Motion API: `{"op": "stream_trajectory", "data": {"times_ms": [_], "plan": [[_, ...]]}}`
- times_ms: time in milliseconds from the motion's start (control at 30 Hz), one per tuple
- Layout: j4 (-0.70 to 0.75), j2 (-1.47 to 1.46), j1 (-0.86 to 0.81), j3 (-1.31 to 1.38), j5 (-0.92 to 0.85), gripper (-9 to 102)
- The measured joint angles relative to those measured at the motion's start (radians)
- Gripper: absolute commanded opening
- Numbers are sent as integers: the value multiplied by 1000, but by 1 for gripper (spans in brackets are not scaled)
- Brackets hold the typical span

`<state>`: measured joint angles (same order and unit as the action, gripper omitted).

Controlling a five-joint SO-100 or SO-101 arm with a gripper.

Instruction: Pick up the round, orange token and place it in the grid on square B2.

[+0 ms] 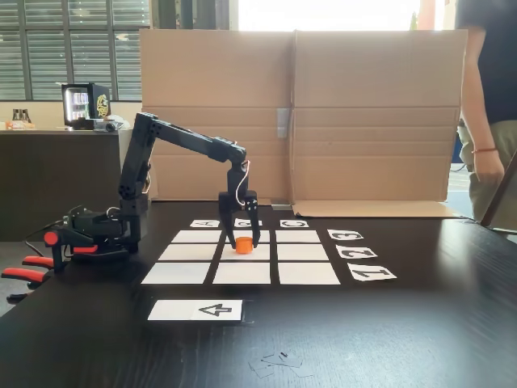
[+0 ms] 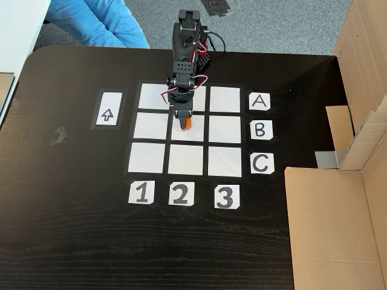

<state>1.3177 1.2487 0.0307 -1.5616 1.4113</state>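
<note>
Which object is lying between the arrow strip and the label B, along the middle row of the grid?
In the fixed view from above, the orange token lies there on square B2, between the gripper fingertips. The other two cells in that row are bare.

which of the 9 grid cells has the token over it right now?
Square B2, the centre cell, level with the B label and above the 2 label in the top-down fixed view. The token, between the fingers of the gripper, is there; the eight outer cells are bare.
</note>
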Motion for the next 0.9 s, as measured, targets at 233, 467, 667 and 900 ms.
{"op": "stream_trajectory", "data": {"times_ms": [233,467,667,900], "plan": [[-3,0,0,-3,6,35],[-6,0,0,-54,25,64],[-87,92,-9,-204,28,83],[-235,341,-150,-439,14,91]]}}
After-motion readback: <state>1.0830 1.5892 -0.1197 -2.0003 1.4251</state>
